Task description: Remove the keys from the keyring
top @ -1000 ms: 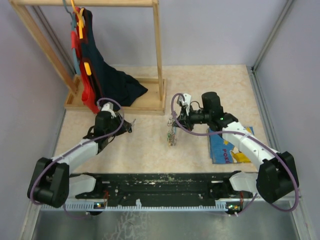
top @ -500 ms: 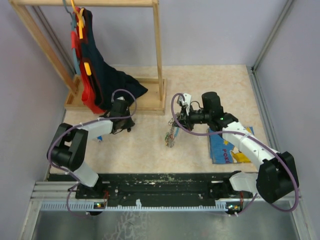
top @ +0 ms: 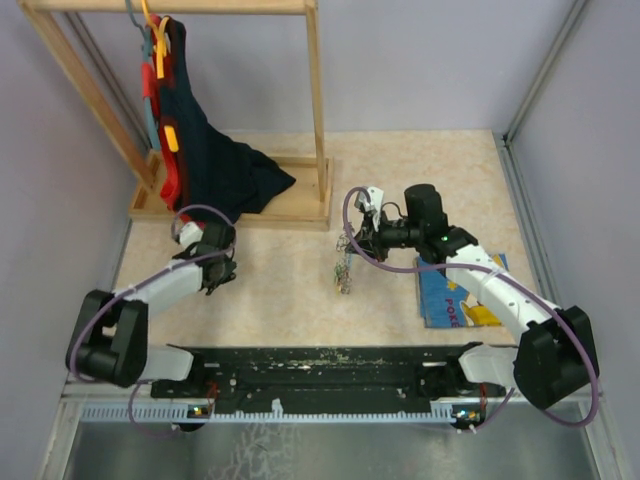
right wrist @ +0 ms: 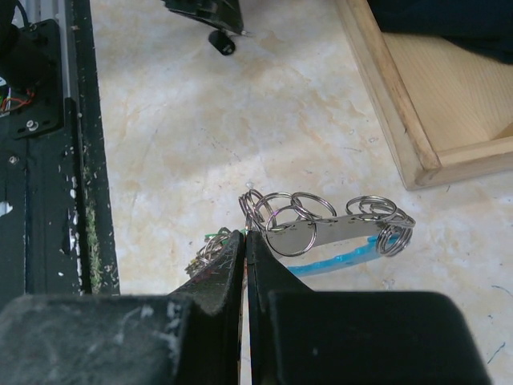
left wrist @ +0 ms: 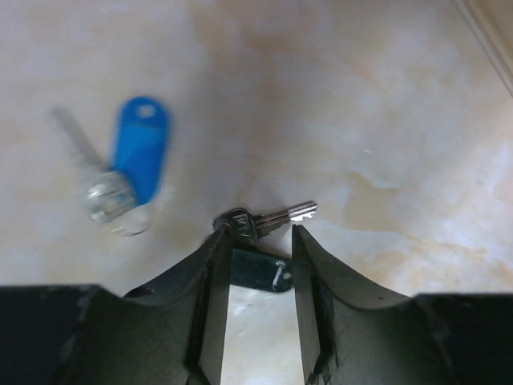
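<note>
Beige marbled tabletop (top: 290, 300) lies under me. Short of the wooden rack (top: 318, 120), my left gripper (left wrist: 260, 233) has its fingers apart, with a dark-headed key (left wrist: 272, 218) between the tips and a silver key with a blue tag (left wrist: 140, 156) beside them. My right gripper (right wrist: 244, 241) is pinched tight on the keyring (right wrist: 321, 220), near the rack's front corner.

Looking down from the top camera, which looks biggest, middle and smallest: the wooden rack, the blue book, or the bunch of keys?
1. wooden rack, biggest
2. blue book, middle
3. bunch of keys, smallest
</note>
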`<state>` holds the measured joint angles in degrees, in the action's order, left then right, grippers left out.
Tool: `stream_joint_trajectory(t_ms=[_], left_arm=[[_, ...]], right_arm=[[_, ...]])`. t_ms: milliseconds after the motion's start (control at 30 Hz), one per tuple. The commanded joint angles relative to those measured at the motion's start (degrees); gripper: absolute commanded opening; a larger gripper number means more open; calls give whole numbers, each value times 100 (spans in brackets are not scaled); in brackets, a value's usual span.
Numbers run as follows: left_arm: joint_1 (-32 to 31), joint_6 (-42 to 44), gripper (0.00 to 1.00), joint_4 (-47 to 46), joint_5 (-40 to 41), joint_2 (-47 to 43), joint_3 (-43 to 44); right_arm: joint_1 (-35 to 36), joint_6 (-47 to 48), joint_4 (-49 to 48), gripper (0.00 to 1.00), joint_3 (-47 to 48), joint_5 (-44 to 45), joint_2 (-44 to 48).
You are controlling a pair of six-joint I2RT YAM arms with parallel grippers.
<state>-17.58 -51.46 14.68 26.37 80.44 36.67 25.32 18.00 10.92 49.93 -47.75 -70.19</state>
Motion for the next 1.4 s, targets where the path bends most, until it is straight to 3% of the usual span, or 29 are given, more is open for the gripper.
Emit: stream_joint_trajectory(t_ms=[0, 167, 267, 367, 500, 633, 833, 1067, 1367], left_arm=[[88, -773, 46, 564, 914, -1034, -363], [90, -77, 58, -164, 344, -2382, -611], [93, 849, 66, -1174, -776, -3009, -895], [88, 1645, 69, -2452, -2608, -3559, -1370], [88, 1672, 78, -4229, -4264, -3887, -2118], [89, 1341, 79, -5404, -5082, -3608, -2478], [89, 1257, 79, -5220, -5267, -3206, -2240], [88, 1279, 80, -4525, -5153, -3334, -2017], [88, 1426, 80, -4178, -5065, -3624, -1935]], right_arm=[[-81, 51, -269, 0, 358, 20, 267], [-216, -47, -324, 0, 350, 125, 285], [-295, -109, -349, 0, 339, 104, 303], [-361, -129, -353, 0, 348, 92, 310], [-474, -191, -376, 0, 363, 78, 331], [-685, -340, -456, 0, 373, 43, 338], [-1034, -374, -451, 0, 515, 117, 388], [-1448, -240, -499, 0, 701, 388, 284], [-2621, -223, -1163, 0, 1496, 893, -917]])
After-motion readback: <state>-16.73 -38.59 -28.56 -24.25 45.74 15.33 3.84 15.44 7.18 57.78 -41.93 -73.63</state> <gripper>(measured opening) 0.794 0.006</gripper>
